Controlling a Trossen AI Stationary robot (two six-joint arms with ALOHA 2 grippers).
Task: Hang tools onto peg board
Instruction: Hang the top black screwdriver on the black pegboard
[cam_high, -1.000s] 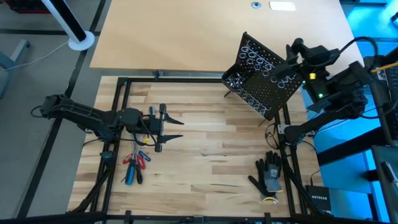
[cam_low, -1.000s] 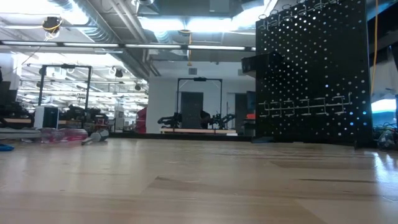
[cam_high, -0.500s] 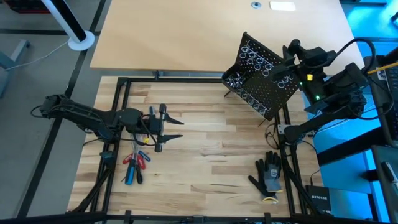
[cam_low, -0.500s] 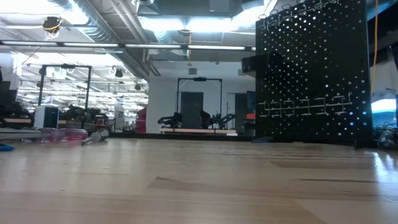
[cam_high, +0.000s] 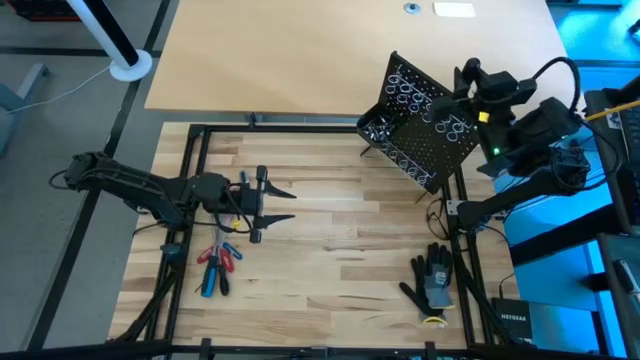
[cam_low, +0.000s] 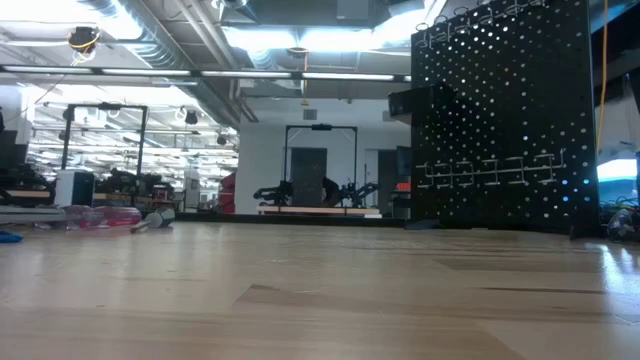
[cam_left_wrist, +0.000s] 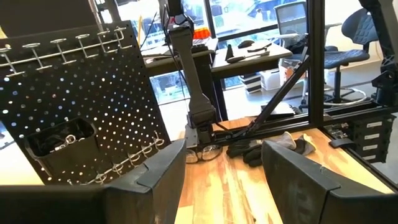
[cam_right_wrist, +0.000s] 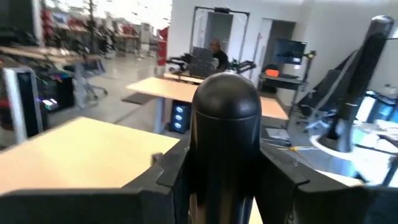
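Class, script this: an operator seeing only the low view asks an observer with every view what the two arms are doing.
Operator: No arms show here. Where is the left gripper?
Observer: The left gripper hangs open and empty near the loose tools on the table.
Operator: And the right one?
Observer: The right gripper is shut on a black-handled tool, up by the peg board.
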